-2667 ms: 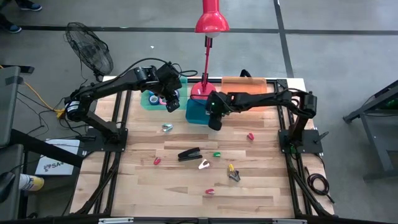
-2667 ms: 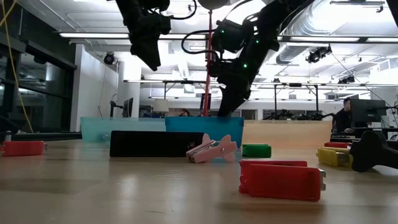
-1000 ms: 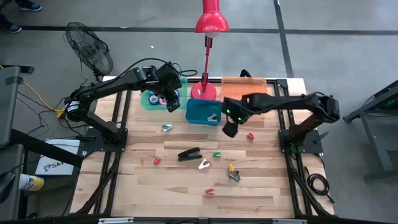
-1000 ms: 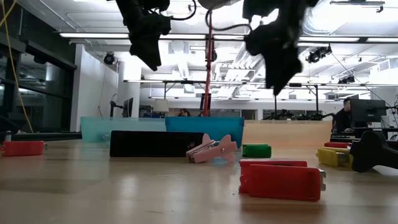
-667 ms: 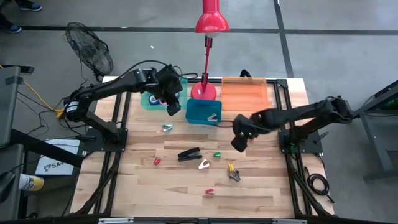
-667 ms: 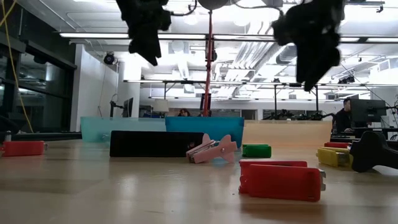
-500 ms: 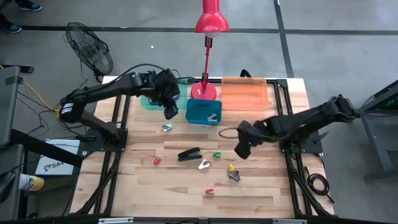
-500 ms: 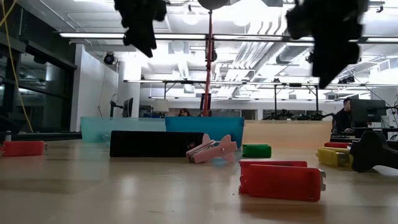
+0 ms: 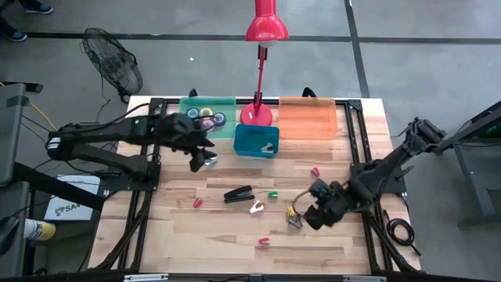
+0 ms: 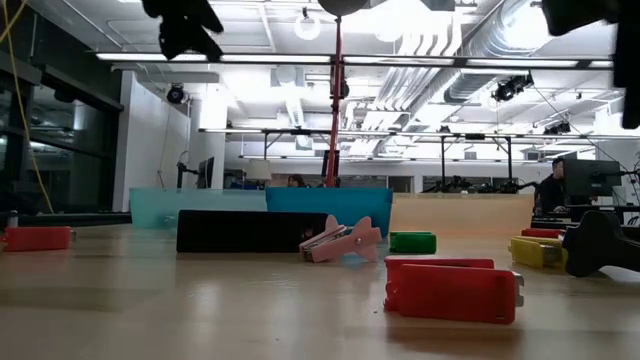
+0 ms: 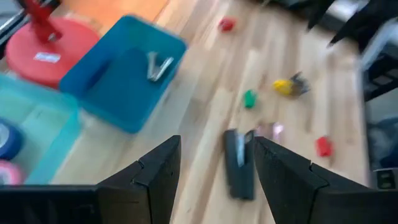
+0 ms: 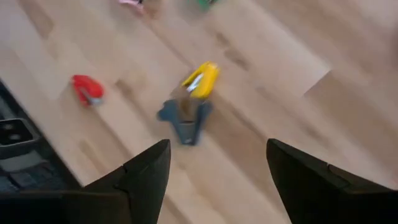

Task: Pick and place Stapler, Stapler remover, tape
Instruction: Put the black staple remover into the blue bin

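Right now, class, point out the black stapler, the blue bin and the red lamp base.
black stapler (image 9: 239, 193), high view, middle of its body
blue bin (image 9: 249, 146), high view, bare floor
red lamp base (image 9: 256, 115), high view, round foot

My left gripper (image 9: 200, 158) hangs at ten o'clock of table centre, fingers spread, empty. My right gripper (image 9: 307, 216) hangs at four o'clock, fingers spread, empty.

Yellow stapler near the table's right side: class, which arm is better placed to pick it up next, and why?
Right. The right gripper hovers open just beside the yellow stapler; the left gripper is far across the table.
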Motion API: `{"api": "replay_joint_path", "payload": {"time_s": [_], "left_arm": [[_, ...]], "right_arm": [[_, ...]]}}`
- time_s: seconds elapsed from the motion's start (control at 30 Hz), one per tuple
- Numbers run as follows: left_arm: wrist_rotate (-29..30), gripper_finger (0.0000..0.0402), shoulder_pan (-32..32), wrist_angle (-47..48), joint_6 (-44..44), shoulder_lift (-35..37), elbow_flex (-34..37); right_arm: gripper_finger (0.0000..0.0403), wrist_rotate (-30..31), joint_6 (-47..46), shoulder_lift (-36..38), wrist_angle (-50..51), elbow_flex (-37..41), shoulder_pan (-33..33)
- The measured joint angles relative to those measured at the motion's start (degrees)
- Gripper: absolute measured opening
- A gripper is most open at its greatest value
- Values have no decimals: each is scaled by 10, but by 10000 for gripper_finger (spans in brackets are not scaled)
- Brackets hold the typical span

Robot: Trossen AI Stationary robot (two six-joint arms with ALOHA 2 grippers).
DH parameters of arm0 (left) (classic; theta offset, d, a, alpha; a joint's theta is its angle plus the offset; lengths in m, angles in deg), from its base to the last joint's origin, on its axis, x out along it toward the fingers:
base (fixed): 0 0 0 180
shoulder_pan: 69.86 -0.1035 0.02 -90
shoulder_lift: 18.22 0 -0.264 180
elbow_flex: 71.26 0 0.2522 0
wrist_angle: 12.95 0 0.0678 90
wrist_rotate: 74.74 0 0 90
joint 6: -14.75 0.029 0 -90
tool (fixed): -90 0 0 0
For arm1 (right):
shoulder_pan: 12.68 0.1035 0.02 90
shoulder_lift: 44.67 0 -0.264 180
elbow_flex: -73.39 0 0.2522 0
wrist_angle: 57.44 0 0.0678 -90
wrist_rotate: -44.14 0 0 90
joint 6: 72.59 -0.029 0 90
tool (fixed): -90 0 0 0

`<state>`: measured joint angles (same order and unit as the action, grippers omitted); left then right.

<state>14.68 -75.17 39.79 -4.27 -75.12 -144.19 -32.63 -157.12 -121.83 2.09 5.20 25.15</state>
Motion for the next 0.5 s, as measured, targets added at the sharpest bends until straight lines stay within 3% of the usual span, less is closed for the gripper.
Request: {"api": "replay_joint_path", "payload": {"time_s": [0.17, 0.5], "left_arm": [[-3, 198, 43, -51, -30, 71, 58], [16, 198, 110, -41, -52, 142, 92]], "right_arm": [[257, 26, -65, -63, -82, 0, 53], [257, -4, -136, -217, -178, -2, 103]]}}
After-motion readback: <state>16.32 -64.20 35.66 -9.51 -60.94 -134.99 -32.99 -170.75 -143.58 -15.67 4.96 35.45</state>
